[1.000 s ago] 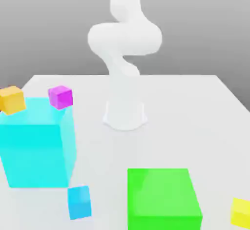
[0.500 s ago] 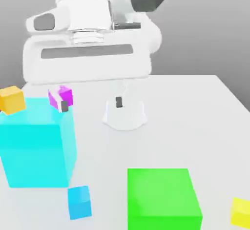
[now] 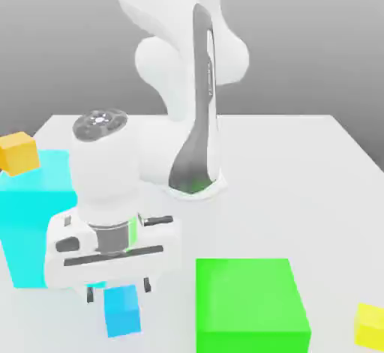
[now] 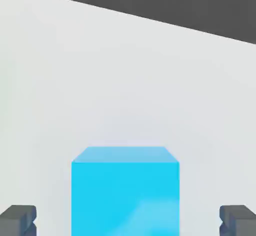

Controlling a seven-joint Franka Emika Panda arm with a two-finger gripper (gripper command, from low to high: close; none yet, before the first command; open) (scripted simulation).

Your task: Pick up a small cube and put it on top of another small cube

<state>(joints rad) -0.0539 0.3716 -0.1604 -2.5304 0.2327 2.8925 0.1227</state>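
With its fingers spread apart, the end effector straddles the small cube resting on the near bench; grasping, lifting and stacking remain undone.

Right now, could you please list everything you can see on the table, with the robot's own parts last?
small cube: 1, sky-blue, near edge, below the gripper.
large cyan cube: 1, translucent cyan, exterior view's left.
orange cube: 1, orange, on the large cyan cube.
green block: 1, bright green, near edge.
yellow cube: 1, yellow, exterior view's right edge.
table: 1, pale grey.
arm: 1, white.
gripper: 1, white, fingers open astride the small cube.
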